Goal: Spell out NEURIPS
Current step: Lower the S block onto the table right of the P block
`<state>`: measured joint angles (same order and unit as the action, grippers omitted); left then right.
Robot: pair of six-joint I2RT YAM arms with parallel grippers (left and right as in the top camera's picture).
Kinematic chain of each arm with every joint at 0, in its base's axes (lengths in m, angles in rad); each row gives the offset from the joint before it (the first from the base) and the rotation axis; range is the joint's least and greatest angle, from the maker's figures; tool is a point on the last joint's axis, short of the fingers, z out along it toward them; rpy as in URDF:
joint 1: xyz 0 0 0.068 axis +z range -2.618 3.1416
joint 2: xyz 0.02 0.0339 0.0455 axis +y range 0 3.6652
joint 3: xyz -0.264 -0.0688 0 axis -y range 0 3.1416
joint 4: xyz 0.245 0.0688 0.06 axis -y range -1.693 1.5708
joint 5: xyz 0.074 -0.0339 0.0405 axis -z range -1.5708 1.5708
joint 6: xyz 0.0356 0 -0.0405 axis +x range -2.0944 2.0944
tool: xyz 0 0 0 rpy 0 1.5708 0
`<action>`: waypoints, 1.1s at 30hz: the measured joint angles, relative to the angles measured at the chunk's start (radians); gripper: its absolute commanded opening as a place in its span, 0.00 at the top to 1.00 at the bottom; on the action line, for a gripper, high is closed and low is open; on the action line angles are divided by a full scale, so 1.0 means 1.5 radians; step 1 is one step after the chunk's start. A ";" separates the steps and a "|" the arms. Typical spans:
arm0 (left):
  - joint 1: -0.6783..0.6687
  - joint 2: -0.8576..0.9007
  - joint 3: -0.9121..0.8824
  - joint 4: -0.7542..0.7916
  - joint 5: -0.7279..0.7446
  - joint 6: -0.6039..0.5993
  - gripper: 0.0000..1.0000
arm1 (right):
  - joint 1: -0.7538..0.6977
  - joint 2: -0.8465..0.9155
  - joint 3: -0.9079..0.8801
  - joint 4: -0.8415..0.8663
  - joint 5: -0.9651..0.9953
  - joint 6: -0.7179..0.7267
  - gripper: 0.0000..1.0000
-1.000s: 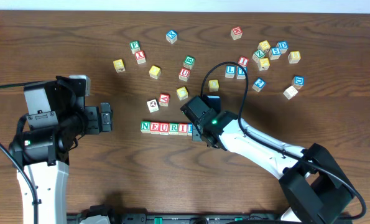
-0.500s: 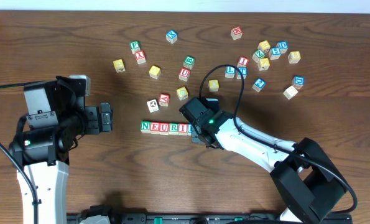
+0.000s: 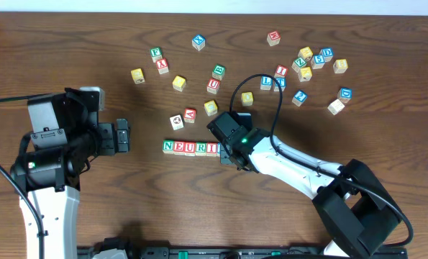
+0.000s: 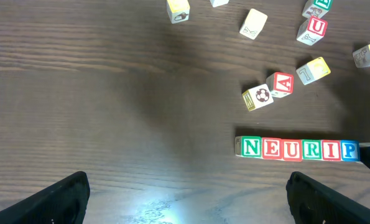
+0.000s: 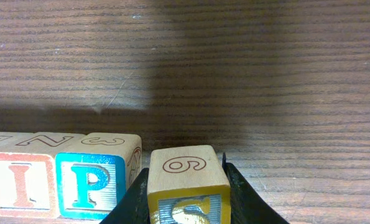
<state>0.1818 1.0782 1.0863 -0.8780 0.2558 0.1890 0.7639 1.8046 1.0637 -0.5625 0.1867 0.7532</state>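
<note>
Right gripper [image 5: 188,202] is clenching on one yellow-faced S cube [image 5: 186,180], one finger [image 5: 130,202] pressing each side. S cube is sitting just beside the blue P cube [image 5: 91,180], with a thin gap showing; whether it is resting on the table [image 3: 163,208] I cannot tell. The row [image 4: 296,149] is showing six cubes: N, E, U, R, I, P, touching in one straight line. Left gripper [image 4: 186,186] is hanging spread wide, grasping nothing, well left of the row. Around two dozen loose cubes [image 3: 305,63] are lying scattered beyond the row. Against a second ago, the right gripper is sitting slightly nearer the row's end; row and left arm are unchanged.
</note>
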 measured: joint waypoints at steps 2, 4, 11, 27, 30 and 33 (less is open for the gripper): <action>0.000 0.000 0.000 0.000 0.000 0.000 0.01 | 0.000 0.000 0.000 0.000 -0.001 0.000 0.99; 0.000 0.000 0.000 0.000 0.000 0.000 0.01 | 0.000 0.002 0.000 -0.001 -0.002 0.000 0.99; 0.000 0.000 0.000 0.000 0.000 0.000 0.01 | 0.000 0.003 0.000 -0.001 -0.005 0.000 0.99; 0.000 0.000 0.000 0.000 0.000 0.000 0.01 | 0.000 0.003 0.000 -0.001 -0.005 0.000 0.99; 0.000 0.000 0.000 0.000 0.000 0.000 0.01 | 0.000 0.003 0.000 -0.001 -0.005 0.000 0.99; 0.000 0.000 0.000 0.000 0.000 0.000 0.01 | 0.000 0.010 0.000 -0.001 -0.005 0.000 0.99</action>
<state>0.1818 1.0782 1.0863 -0.8780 0.2558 0.1890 0.7639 1.8194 1.0637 -0.5632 0.1795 0.7532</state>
